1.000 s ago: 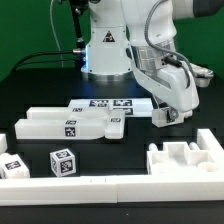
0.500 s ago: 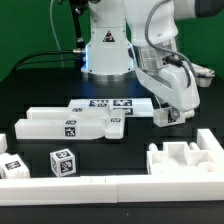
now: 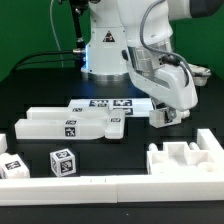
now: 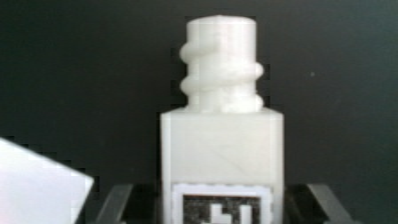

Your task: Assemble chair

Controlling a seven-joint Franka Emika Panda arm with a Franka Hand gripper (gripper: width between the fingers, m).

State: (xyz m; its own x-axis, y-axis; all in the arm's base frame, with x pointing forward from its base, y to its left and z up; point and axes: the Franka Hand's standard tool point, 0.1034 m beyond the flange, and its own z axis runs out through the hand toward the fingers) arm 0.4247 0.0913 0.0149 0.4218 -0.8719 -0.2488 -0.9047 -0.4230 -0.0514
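My gripper (image 3: 166,117) is on the exterior view's right, just above the black table, shut on a white chair leg (image 3: 160,118). In the wrist view the leg (image 4: 222,140) stands out between the two fingers (image 4: 125,205). It has a square body, a rounded peg at its far end and a marker tag near the jaws. Two long white chair slabs (image 3: 68,125) with a tag lie side by side left of the gripper. A small tagged block (image 3: 62,161) and another tagged piece (image 3: 11,166) sit at the front left.
The marker board (image 3: 105,103) lies flat behind the slabs, at the foot of the robot base (image 3: 105,50). A low white rail (image 3: 100,183) runs along the front, with a notched white block (image 3: 188,155) at the front right. A white corner (image 4: 36,190) shows beside the leg in the wrist view.
The gripper with the leg has barely moved. The other parts have not moved.
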